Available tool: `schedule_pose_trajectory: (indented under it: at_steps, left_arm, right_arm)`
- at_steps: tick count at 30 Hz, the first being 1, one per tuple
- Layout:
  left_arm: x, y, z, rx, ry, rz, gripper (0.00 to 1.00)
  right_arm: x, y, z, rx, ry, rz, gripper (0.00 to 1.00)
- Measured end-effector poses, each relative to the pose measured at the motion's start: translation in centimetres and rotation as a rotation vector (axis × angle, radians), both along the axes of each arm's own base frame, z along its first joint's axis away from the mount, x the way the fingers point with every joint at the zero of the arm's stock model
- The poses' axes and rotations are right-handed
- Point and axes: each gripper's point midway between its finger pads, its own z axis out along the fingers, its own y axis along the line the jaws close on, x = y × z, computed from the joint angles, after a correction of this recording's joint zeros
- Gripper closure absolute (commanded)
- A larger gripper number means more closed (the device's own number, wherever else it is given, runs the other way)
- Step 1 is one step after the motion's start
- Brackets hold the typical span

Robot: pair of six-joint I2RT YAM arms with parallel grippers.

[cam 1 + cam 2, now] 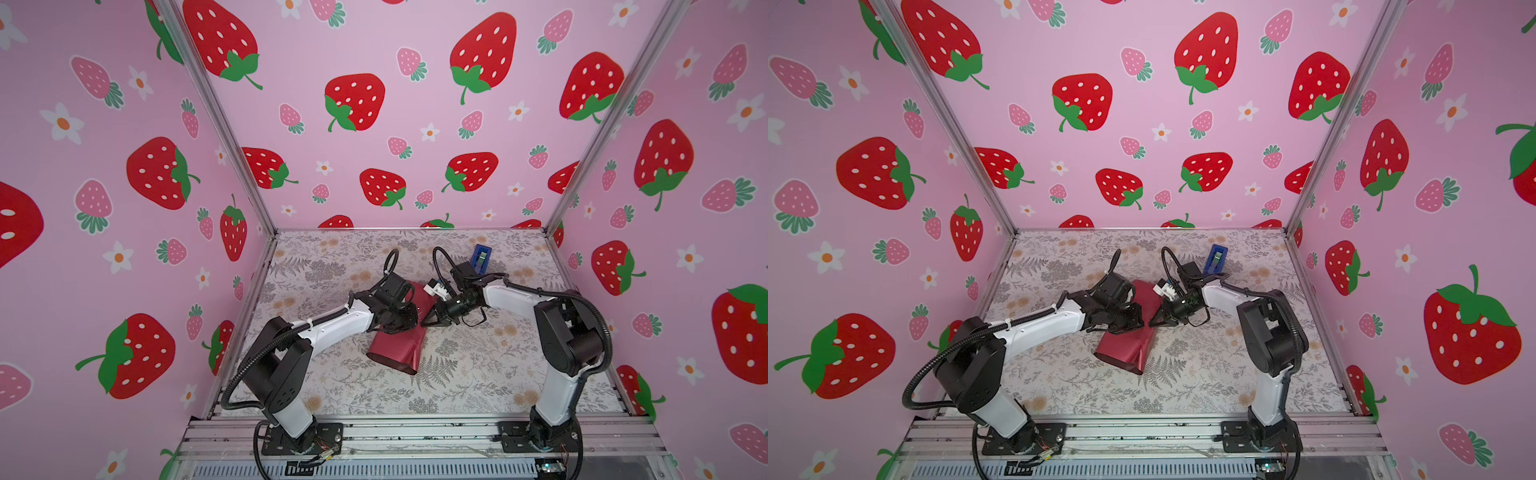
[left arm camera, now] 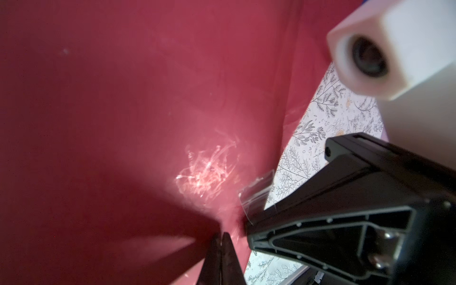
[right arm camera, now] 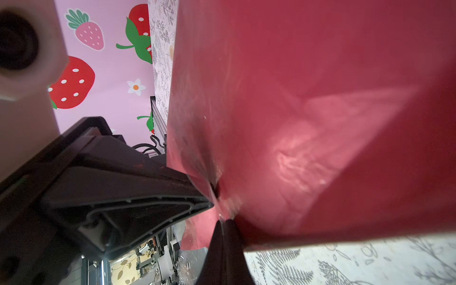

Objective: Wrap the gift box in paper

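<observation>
Now we find the paper point(image 1: 397, 349) folded into a tube at the middle of the frame, its long axis running from upper centre down to lower centre. The box is hidden, we judge inside. Left claw point(image 1: 409, 320) and right claw point(image 1: 427, 321), both closed, meet on the tube's middle from opposite sides, equally near
</observation>
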Motion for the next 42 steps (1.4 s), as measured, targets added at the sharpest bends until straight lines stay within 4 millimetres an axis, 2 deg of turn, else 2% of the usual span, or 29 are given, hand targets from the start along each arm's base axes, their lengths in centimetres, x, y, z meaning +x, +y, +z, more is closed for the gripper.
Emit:
schedule_pose_trajectory:
  at_steps: [13,19,24,34,42]
  left_arm:
    - [-0.3,0.5,0.8,0.031,0.030,-0.008,0.92]
    - [1.1,-0.7,3.0,-0.070,0.014,-0.003,0.93]
    - [2.0,-1.4,4.1,-0.150,0.012,0.012,0.93]
    - [3.6,-2.0,3.1,-0.215,0.026,0.025,0.93]
    - [3.2,-1.8,0.5,-0.194,0.079,0.033,0.93]
  right_arm:
    - [-0.1,0.0,-0.2,-0.001,-0.002,0.013,1.00]
    - [-0.1,0.0,-0.2,0.001,0.003,0.015,1.00]
    - [-0.1,0.0,-0.1,0.002,0.004,0.015,1.00]
    - [-0.1,0.0,-0.2,0.001,0.006,0.014,1.00]
    - [-0.1,0.0,-0.2,-0.002,0.008,0.014,1.00]
